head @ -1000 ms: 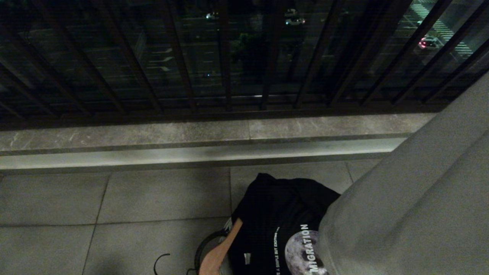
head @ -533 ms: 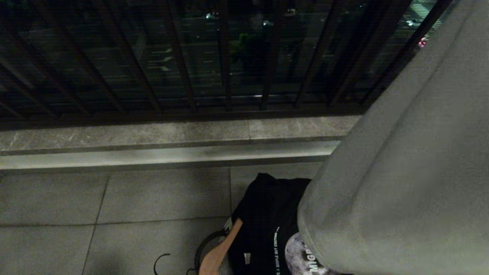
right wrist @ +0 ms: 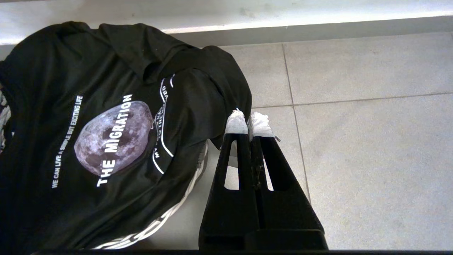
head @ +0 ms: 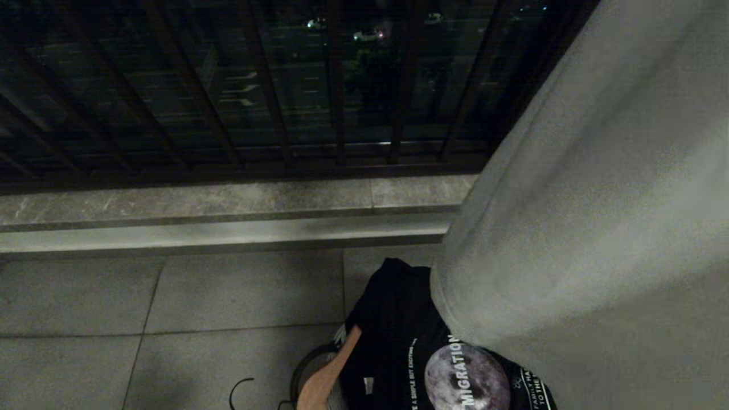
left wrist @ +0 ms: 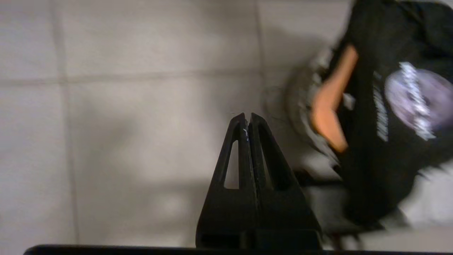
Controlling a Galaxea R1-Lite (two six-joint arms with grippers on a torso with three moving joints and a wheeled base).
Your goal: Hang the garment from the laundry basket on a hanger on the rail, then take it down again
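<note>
One black T-shirt (right wrist: 106, 141) (moon print, "THE MIGRATION") lay heaped over one laundry basket (head: 307, 364), with one wooden hanger (head: 324, 376) against its left edge. Two grippers: the left gripper (left wrist: 247, 118) and right gripper (right wrist: 249, 118), both pressed together, holding nothing, the left above bare floor tiles (head: 171, 296), the right at the T-shirt's right edge. A grey cloth (head: 598, 228) had spread further leftward than a second earlier, covering more railing (head: 228, 85).
</note>
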